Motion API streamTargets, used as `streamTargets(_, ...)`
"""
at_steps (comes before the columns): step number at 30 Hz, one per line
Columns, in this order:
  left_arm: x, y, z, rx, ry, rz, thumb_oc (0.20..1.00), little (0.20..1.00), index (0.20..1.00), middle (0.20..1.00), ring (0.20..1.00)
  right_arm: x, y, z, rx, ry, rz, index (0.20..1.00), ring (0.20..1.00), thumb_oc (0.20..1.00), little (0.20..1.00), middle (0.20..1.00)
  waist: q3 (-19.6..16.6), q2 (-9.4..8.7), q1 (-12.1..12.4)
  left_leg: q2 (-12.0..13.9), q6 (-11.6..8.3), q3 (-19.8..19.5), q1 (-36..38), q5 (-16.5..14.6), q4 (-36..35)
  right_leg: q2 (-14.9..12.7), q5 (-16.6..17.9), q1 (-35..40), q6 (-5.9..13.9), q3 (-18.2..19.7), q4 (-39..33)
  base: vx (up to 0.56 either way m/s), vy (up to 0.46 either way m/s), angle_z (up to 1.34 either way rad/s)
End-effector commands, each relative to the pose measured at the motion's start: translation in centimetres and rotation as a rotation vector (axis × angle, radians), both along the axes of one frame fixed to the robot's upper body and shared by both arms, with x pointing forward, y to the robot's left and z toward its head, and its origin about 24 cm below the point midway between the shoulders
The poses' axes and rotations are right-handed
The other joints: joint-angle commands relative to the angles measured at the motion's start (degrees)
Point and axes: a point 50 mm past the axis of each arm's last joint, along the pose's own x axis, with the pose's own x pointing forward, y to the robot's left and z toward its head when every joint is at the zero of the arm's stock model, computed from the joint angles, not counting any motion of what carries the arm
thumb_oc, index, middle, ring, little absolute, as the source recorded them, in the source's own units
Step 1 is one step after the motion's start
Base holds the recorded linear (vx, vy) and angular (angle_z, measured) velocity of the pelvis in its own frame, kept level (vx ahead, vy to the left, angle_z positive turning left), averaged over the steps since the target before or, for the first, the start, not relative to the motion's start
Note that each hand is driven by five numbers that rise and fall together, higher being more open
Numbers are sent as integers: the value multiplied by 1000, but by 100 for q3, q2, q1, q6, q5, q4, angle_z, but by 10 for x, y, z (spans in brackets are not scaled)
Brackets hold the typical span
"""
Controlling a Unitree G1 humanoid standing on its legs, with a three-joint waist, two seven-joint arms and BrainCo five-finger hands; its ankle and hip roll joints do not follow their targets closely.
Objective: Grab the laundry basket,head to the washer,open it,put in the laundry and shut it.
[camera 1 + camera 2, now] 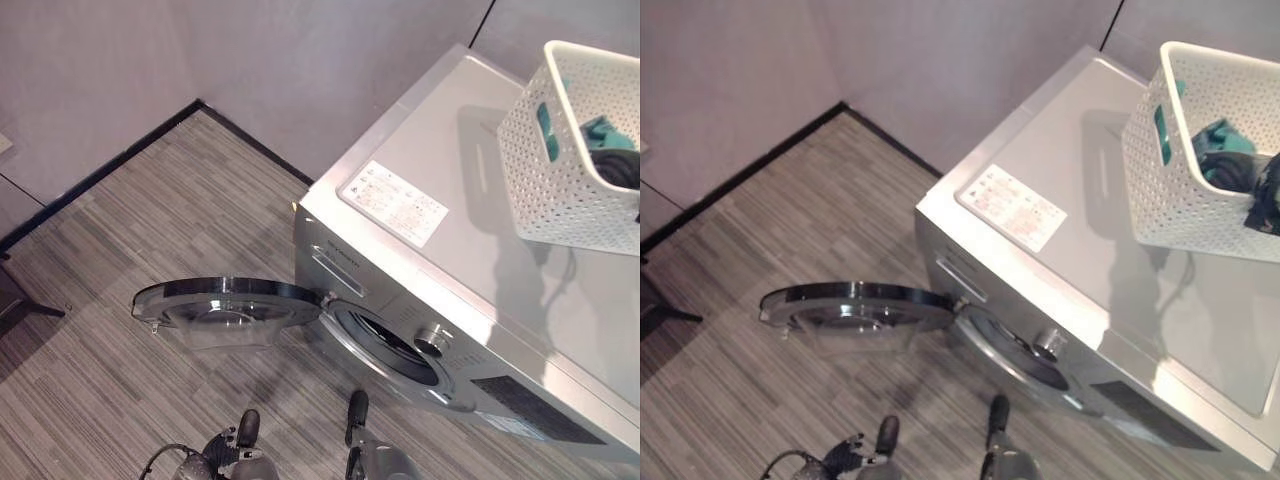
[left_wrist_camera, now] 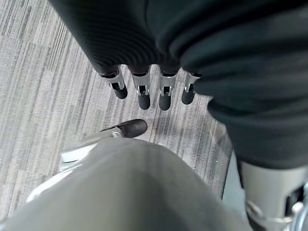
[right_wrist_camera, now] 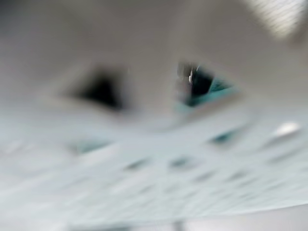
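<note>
On top of the washer [image 1: 480,250], toward its back right, the white perforated laundry basket [image 1: 560,170] is seen standing, with teal laundry [image 1: 1230,165] still inside it. The round glass door [image 1: 225,300] is swung fully open over the striped floor [image 1: 120,260], so that the drum opening [image 1: 395,345] is exposed. The left hand [image 2: 149,94] is shown in its wrist view hanging above the floor with fingers straight and relaxed, nothing being held. In the right wrist view a pale perforated surface is seen very close, probably the basket wall; whether anything is held by the right hand cannot be told. From this position the basket could be tipped or dragged off the lid if it is pulled by one side, and garments could be dropped on the floor short of the drum. A white instruction label [image 1: 393,203] is stuck to the lid; its print is too small to be read.
</note>
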Motion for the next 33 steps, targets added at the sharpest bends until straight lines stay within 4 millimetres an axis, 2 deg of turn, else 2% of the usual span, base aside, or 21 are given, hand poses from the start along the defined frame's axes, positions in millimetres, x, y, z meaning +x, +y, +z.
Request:
streamTargets(1,8,8,4,35,-7,-75,1000,1000,1000,1000,1000,-1,35,-52,169,297,164,200,200,200,200,200,2,-310,266,309,41,369,351,-6,34,-557,-1036,-429,508,201,1450,30,22,8)
streamTargets(2,4,8,3,46,9,-95,1000,1000,1000,1000,1000,-6,54,-50,262,325,247,200,200,200,200,200,-104,-431,297,323,32,362,431,-70,34,-596,-1030,-283,513,160,1419,23,9,13)
streamTargets(5,1,9,2,48,16,-101,1000,1000,1000,1000,1000,-7,60,-49,290,336,273,200,200,200,200,200,-143,-462,313,320,31,357,468,-87,34,-606,-1023,-215,519,154,1396,12,14,15)
streamTargets(8,-3,12,1,58,32,-104,1000,1000,1000,1000,1000,-13,75,-51,335,377,334,200,200,200,200,200,-243,-540,354,301,34,339,552,-126,34,-618,-1030,-54,520,116,1337,14,9,5)
streamTargets(9,-8,16,1,66,47,-90,1000,1000,1000,1000,1000,-19,84,-53,353,413,373,200,200,200,200,200,-299,-581,384,289,29,332,617,-156,34,-630,-1034,23,520,91,1335,14,22,8)
streamTargets(13,-21,20,-2,69,79,-56,1000,1000,1000,1000,1000,-29,93,-57,411,443,424,200,200,200,200,200,-407,-585,390,277,19,327,725,-208,34,-637,-1037,208,528,50,1275,15,15,7)
streamTargets(17,-26,23,-3,69,89,-31,1000,1000,1000,1000,1000,-25,84,-60,429,392,392,200,200,200,200,200,-480,-572,402,256,20,344,739,-210,34,-638,-1007,280,531,41,1172,0,0,0)
streamTargets(19,-29,23,-3,66,85,-4,1000,1000,1000,1000,1000,-18,73,-62,404,345,339,200,200,200,200,200,-507,-510,390,220,35,368,724,-212,34,-653,-948,251,543,69,1109,-17,19,-9)
streamTargets(24,-30,18,-4,48,77,-3,1000,1000,1000,1000,1000,-22,60,-69,409,339,296,200,200,200,200,200,-488,-419,334,182,57,343,698,-192,34,-689,-943,226,543,96,1140,-3,3,-3)
streamTargets(25,-30,16,-5,41,76,-6,1000,1000,1000,1000,1000,-22,58,-70,405,338,288,329,329,329,329,329,-481,-396,318,177,61,338,691,-187,34,-689,-948,228,542,96,1142,9,-2,4)
streamTargets(26,-31,14,-5,34,76,-14,1000,1000,1000,1000,1000,-23,54,-72,389,329,276,501,501,501,501,501,-473,-372,301,171,62,327,684,-181,34,-692,-959,228,538,95,1156,9,-3,5)
streamTargets(27,-29,13,-5,27,72,-19,1000,1000,1000,1000,1000,-21,51,-73,358,308,264,1000,1000,1000,1000,1000,-459,-350,301,170,64,315,674,-177,34,-695,-962,222,536,103,1167,16,1,3)
streamTargets(29,-27,7,-5,17,61,-37,1000,1000,1000,1000,1000,-16,44,-67,340,226,238,1000,1000,1000,1000,1000,-426,-268,252,162,76,319,655,-173,34,-694,-969,187,537,121,1180,0,0,0)
streamTargets(33,-27,1,-6,6,61,-59,1000,1000,1000,1000,1000,-10,40,-65,386,141,213,1000,1000,1000,1000,1000,-398,-224,226,153,99,341,648,-176,34,-698,-948,152,545,155,1175,0,0,0)
